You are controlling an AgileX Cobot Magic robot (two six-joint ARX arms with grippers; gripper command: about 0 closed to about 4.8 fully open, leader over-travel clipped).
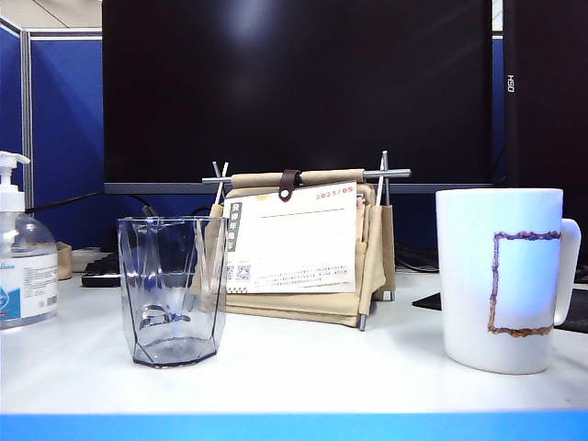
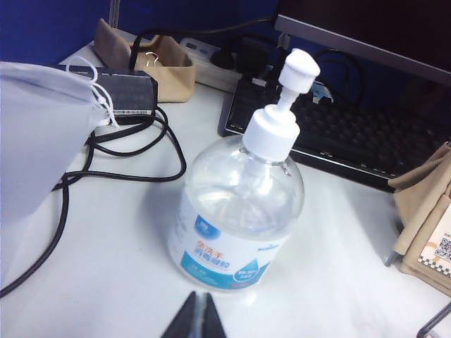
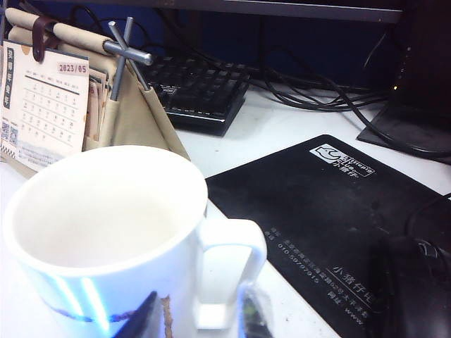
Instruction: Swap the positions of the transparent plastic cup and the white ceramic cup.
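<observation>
Left tool [image 2: 199, 318] pinched shut nr pump bottle [image 2: 239, 211], right tool [image 3: 197, 317] part-open astride white ceramic cup [image 3: 106, 232] handle, transparent plastic cup [image 1: 172, 289] well apart.

I see even, cool office light from overhead; the table [image 1: 294, 367] reads bright white with soft shadows under the transparent plastic cup [image 1: 173, 290] and white ceramic cup [image 1: 501, 276]; the monitor [image 1: 294, 87] stays dark with a faint sheen; beside the right gripper [image 3: 194, 317] fingertips, blue glare streaks the mug wall; those near fingertips blur.
</observation>
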